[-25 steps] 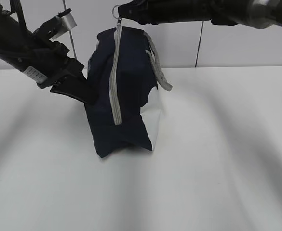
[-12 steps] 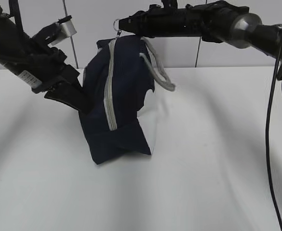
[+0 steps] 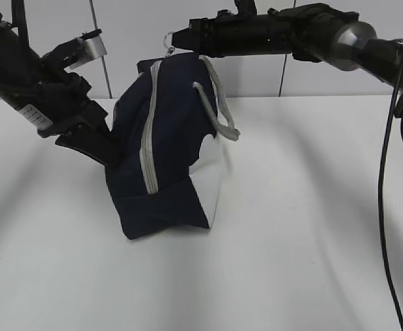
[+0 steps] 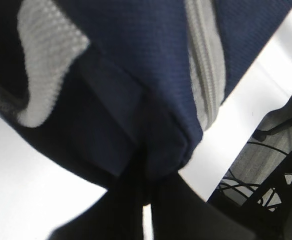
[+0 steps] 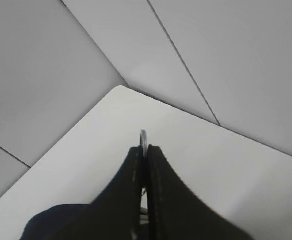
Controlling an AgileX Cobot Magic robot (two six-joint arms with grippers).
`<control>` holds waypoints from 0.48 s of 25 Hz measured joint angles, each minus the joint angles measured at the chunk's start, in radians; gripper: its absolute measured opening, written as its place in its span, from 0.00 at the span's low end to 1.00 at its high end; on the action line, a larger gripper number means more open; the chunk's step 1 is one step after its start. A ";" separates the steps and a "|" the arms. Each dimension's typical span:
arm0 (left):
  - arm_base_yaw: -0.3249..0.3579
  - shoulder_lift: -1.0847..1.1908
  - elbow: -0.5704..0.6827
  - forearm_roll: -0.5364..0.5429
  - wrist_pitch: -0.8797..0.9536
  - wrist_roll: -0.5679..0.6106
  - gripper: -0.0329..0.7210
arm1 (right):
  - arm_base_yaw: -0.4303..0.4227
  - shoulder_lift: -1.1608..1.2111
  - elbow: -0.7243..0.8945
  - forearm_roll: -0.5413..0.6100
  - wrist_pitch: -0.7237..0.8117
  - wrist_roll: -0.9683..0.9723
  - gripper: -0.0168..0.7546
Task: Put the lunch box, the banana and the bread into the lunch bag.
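The navy lunch bag stands tilted on the white table, its grey zipper closed along the side facing the camera. My right gripper is shut on the zipper's ring pull at the bag's top; the ring pokes out between its jaws. My left gripper is shut on the bag's fabric at its left side, seen close in the left wrist view below the zipper. The lunch box, banana and bread are out of view.
A grey handle hangs over the bag's right side. Grey wall panels stand behind the table. A black cable hangs at the right. The table's edge and a dark frame show in the left wrist view.
The bag has leaned and slid to the left, its base moving left with my left gripper. My right gripper still holds the ring pull at the top.
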 joint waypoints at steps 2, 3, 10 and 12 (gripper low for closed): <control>0.000 0.000 0.000 0.015 0.003 0.000 0.05 | -0.007 0.002 0.000 -0.009 -0.002 0.002 0.00; 0.000 0.000 0.000 0.017 0.003 0.000 0.05 | -0.006 0.002 0.000 -0.010 -0.004 0.002 0.00; 0.000 0.000 -0.013 -0.007 0.030 -0.020 0.14 | -0.007 0.002 -0.010 -0.029 -0.038 0.002 0.00; 0.000 0.000 -0.026 -0.009 0.047 -0.041 0.28 | -0.007 0.002 -0.010 -0.042 -0.043 0.002 0.00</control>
